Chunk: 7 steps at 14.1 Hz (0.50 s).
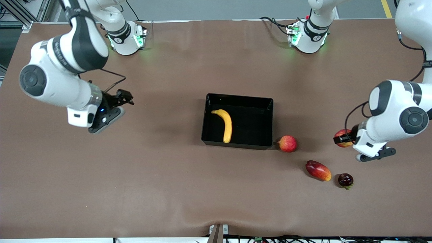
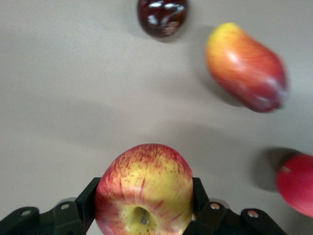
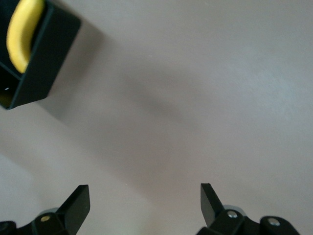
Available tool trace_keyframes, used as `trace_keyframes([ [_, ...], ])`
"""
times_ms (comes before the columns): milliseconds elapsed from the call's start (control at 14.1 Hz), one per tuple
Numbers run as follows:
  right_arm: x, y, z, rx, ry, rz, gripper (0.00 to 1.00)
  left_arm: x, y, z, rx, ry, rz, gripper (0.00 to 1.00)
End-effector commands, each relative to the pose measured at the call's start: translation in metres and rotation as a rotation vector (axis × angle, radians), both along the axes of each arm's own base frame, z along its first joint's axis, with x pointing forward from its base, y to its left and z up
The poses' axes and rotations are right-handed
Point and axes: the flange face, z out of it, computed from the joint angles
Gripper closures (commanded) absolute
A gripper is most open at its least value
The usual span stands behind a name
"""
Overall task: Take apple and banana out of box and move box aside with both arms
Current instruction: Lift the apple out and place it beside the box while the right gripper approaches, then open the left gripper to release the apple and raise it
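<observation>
- Gripping the small round red apple with yellow streaks (image 2: 145,188): left gripper (image 1: 343,139), fingers closed on the fruit's two sides, held in the air over bare table toward the left arm's end, well apart from the box.
- Lying in the shallow rectangular glossy black plastic box (image 1: 237,120): single curved yellow banana (image 1: 225,124), not yet taken out, close to the wall toward the right arm's end.
- Resting just beside the box corner, on the table: evenly pinkish-red round fruit (image 1: 287,143); nearer the front camera, an elongated red-yellow mango (image 1: 318,170) and a small dark glossy fruit (image 1: 345,180).
- Waiting over bare brown table (image 1: 168,185) toward the right arm's end: right gripper (image 3: 145,200), fingers fully spread, holding nothing.
- Judged risk: rolling of the apple on release, since round fruit on a flat top has nothing to stop it; possible knocking of the mango or dark fruit if set down too near them.
- Judged risk: slipping of the banana from a grasp across its curve; sliding of the light box if a finger catches its wall.
</observation>
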Motion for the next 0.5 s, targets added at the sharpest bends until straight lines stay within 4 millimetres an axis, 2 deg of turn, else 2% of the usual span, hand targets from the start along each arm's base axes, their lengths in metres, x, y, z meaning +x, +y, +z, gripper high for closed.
trace_keyframes([
  [0,0.006,-0.007,-0.007,-0.004,0.024,-0.124,0.00,-0.017,-0.014,-0.036,-0.017,-0.031,-0.024,1.00],
  [213,0.013,-0.010,-0.022,0.055,0.064,-0.278,0.00,-0.038,-0.030,-0.066,-0.036,-0.031,-0.010,1.00],
  [355,0.018,-0.011,-0.029,0.052,0.057,-0.333,0.00,-0.041,-0.040,-0.081,-0.059,-0.045,-0.004,1.00],
  [427,0.019,-0.009,-0.031,0.056,0.059,-0.356,0.00,-0.042,-0.052,-0.082,-0.060,-0.044,0.008,1.00],
])
